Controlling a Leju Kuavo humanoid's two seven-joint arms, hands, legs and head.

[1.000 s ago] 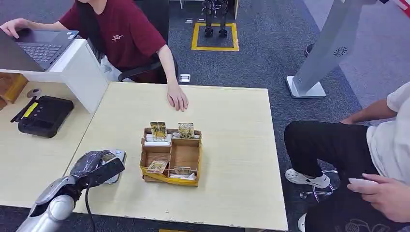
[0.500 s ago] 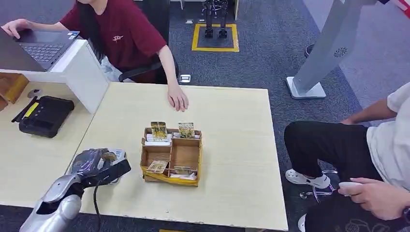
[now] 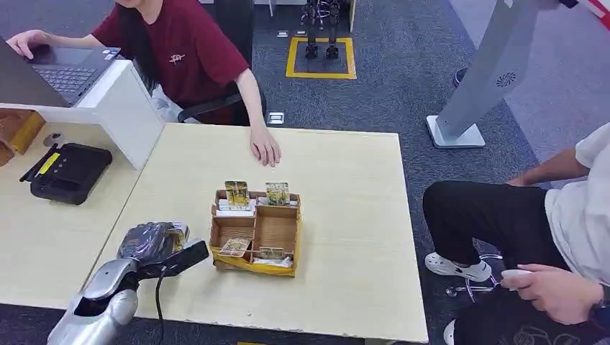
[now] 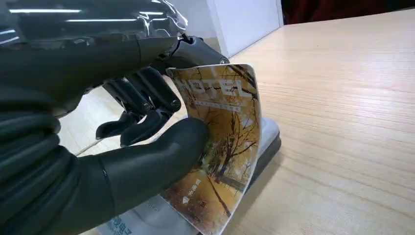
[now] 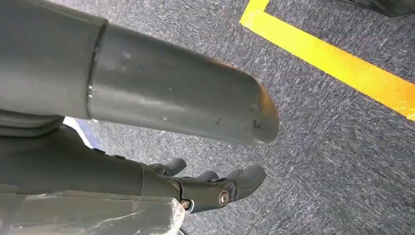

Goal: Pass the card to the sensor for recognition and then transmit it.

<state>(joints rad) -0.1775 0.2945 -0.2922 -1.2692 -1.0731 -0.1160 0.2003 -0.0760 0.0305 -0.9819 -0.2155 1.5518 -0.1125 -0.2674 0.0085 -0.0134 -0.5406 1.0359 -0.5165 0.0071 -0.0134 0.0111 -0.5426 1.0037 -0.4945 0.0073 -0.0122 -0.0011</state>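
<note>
At the upper left of the head view a person (image 3: 188, 54) in a red shirt sat at a laptop (image 3: 68, 68), and a black device (image 3: 68, 172) lay below it on the side desk. At the lower left the left hand (image 3: 152, 243) hung low over the pale table (image 3: 345, 215), above the grey sensor (image 3: 178, 231).

In the left wrist view the left hand (image 4: 147, 132) pinched the card (image 4: 222, 147) between the thumb and the dark fingers (image 4: 147, 105). The card stood nearly upright, with its lower edge at or just above the sensor (image 4: 266, 142); whether it touched could not be told. The card looked thin, light and glossy, and it bent a little under the thumb, so it was probably flexible and slippery. A hold on the flat faces near the middle of one long side, as here, seemed best, because it left the rest of the card free for reading.

In the middle of the head view stood a card box (image 3: 255, 231) with more cards, close to the right of the hand.

In the right wrist view the right hand (image 5: 215, 188) hung over the carpet with fingers loosely curled and held nothing.

At the right edge of the head view sat another person (image 3: 554, 237).
</note>
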